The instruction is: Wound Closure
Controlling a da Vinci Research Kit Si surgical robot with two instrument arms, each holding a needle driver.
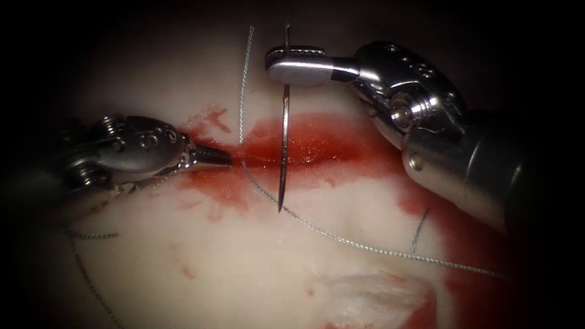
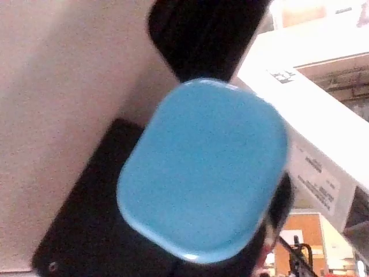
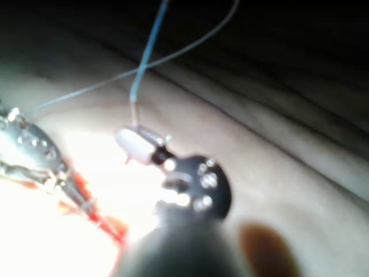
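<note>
Above cut (image 1: 292, 155), needle (image 1: 284, 140) (right-held).

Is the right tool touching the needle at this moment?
Touching. In the endoscope view the right tool has its jaws shut on the needle near its thread end, and the needle hangs over the cut, its point outside the tissue.

The right tool (image 1: 286, 64) clamps the needle (image 1: 284, 131) near its thread end, and the needle hangs across the cut (image 1: 304, 159) in the tissue (image 1: 244, 268), point free. The left tool (image 1: 222, 158) (jaws together) has its tip in the red fluid (image 1: 341, 143) at the cut. Thread (image 1: 365, 247) trails rightward.
</note>
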